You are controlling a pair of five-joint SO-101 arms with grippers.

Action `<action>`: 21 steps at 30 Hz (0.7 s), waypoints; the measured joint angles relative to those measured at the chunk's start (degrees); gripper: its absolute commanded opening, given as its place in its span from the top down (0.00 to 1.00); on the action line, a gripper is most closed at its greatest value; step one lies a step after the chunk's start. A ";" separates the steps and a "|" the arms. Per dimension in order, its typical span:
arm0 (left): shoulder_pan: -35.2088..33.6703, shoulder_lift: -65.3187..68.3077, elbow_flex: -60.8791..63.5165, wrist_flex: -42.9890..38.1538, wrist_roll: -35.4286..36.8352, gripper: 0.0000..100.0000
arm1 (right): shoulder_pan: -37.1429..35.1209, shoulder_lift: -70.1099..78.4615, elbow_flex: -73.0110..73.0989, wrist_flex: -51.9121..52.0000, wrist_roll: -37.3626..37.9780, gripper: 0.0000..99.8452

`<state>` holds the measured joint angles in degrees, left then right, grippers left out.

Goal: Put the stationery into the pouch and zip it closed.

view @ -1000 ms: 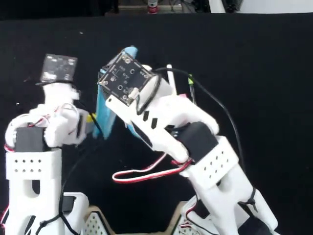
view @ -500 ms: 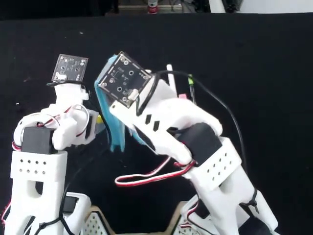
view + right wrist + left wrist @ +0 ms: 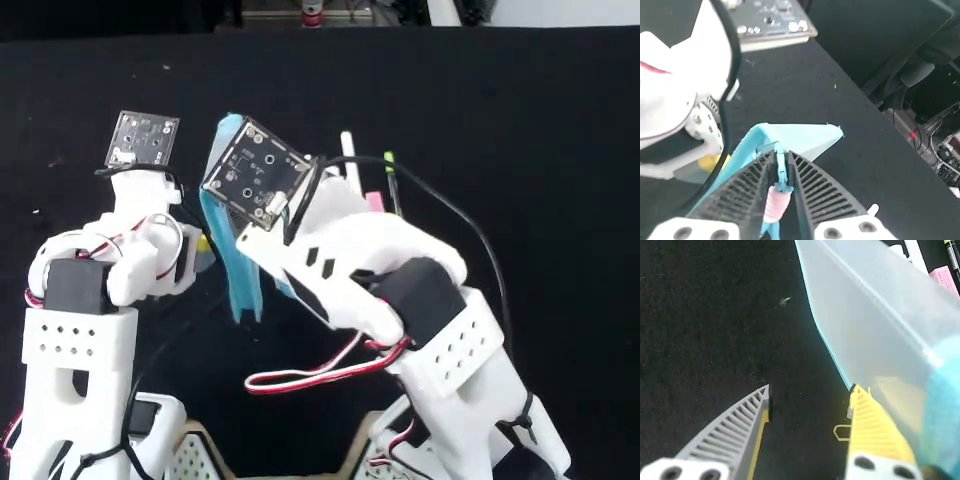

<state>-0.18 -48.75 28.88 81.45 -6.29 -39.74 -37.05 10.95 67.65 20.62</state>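
The light blue translucent pouch (image 3: 240,275) hangs off the table, and my right gripper (image 3: 780,159) is shut on its zip edge by the pink zip pull (image 3: 773,205). In the left wrist view the pouch (image 3: 875,325) lies against the outer side of the yellow finger (image 3: 874,430). My left gripper (image 3: 809,390) is open with nothing between its fingers. A white pen (image 3: 348,152), a green pen (image 3: 391,175) and a pink eraser (image 3: 376,201) lie on the black table behind the right arm.
The black table (image 3: 520,130) has free room to the right and at the far left. The left arm's white body (image 3: 680,90) stands close beside the pouch. Clutter lies beyond the table's far edge (image 3: 920,125).
The right arm has swung the pouch from a raised tilt to hanging lower and nearer. The left arm shifted right, then stayed still, its yellow finger beside the pouch.
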 measured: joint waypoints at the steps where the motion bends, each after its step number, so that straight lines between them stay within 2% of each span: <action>1: -0.09 0.00 0.00 0.00 0.00 0.75 | 0.00 -0.18 0.00 1.05 0.00 0.99; 6: -0.18 0.00 0.00 0.00 0.00 0.75 | -0.35 -1.76 -0.09 6.59 0.00 0.99; 12: -0.18 0.00 0.00 0.00 0.00 0.75 | -3.43 -1.49 -0.62 7.91 0.18 0.99; 17: -0.26 0.00 0.00 0.00 0.00 0.75 | -4.84 -1.58 -0.53 2.46 0.18 0.99; 21: -4.75 0.00 -0.18 0.00 0.00 0.74 | -5.54 -1.58 -0.53 0.88 0.18 0.99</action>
<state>-4.92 -48.75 28.70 81.45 -6.29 -45.27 -38.64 10.42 68.53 20.79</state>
